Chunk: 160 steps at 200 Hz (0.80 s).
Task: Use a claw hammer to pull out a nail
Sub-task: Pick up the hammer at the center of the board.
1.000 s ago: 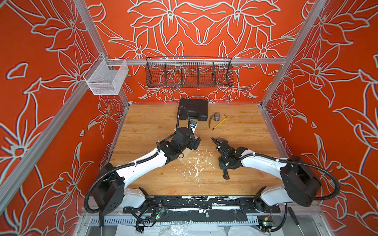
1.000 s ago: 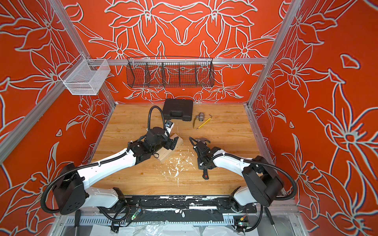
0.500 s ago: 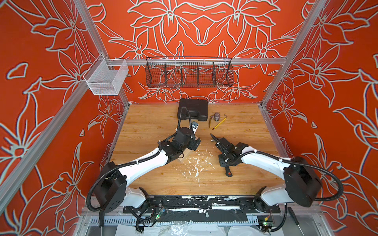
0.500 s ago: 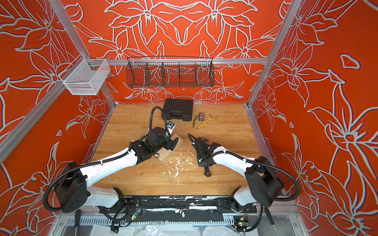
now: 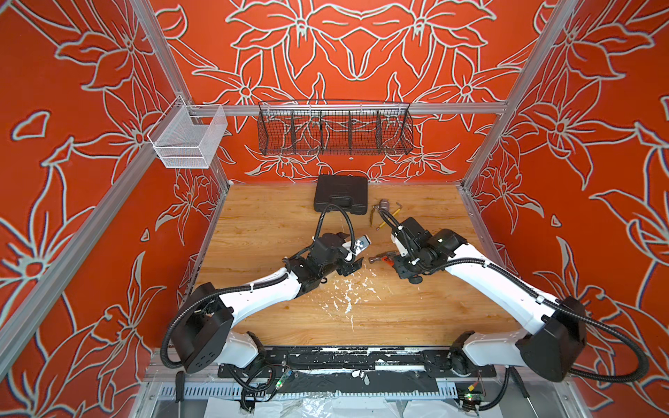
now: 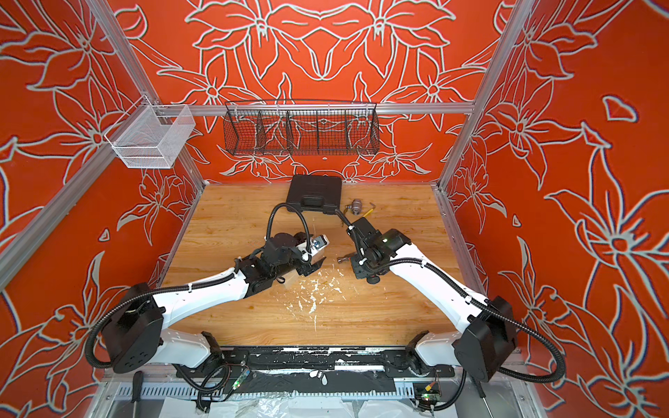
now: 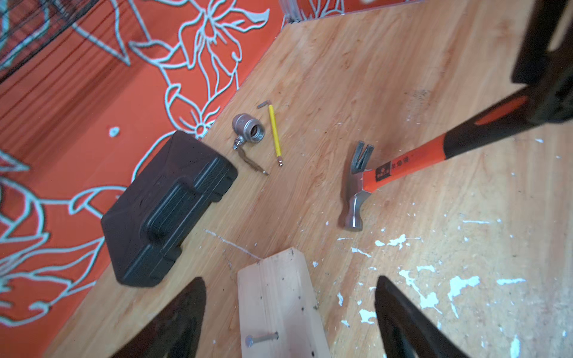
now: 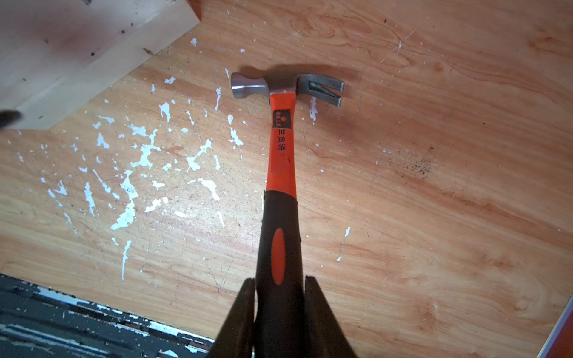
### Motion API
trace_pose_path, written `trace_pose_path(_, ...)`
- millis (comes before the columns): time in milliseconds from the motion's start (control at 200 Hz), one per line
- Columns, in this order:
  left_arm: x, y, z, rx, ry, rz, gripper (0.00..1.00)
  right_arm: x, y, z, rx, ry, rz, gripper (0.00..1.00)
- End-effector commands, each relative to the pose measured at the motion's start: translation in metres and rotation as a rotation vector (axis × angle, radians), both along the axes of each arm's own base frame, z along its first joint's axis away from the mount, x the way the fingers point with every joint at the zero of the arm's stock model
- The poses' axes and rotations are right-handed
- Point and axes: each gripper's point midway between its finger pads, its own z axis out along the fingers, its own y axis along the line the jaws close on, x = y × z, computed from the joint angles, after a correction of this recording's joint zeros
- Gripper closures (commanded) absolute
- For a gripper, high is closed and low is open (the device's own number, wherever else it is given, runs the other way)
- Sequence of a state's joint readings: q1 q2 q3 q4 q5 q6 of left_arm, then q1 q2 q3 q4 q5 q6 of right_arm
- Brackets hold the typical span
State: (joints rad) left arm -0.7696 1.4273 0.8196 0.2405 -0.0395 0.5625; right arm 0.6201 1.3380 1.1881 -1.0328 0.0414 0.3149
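Wooden tabletop, orange floral walls: hammer gripped, nail not yet pulled.

Your right gripper has its fingers clamped on the black grip of the claw hammer, whose head is apart from the wood block. Your left gripper has its 2 fingers spread above that block, where the nail juts out. Hooking and levering remain. Farther back lies a black case.

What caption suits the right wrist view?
Right hand clamps the claw hammer by its handle, head over the paint-flecked table.
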Motion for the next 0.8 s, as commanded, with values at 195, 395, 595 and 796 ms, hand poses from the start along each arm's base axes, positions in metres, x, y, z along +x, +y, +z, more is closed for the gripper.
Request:
trace_pose_path(195, -0.031, -0.064, -0.052, 0.058, -0.107, -0.188, 0.18, -0.003, 0.006, 0.013, 0.025, 0.082, 0.071, 1.0)
trace_pose_path(395, -0.02, -0.078, -0.066, 0.003, -0.091, -0.156, 0.23, -0.002, 0.011, 0.018, 0.046, 0.129, 0.09, 1.0)
trace_pose_path(595, -0.007, -0.081, -0.084, 0.001, -0.072, -0.098, 0.3, -0.003, 0.015, 0.025, 0.06, 0.19, 0.112, 1.0)
trace_pose_path(796, -0.005, -0.08, -0.092, -0.017, -0.038, -0.075, 0.38, -0.002, 0.019, 0.032, 0.088, 0.237, 0.136, 1.0)
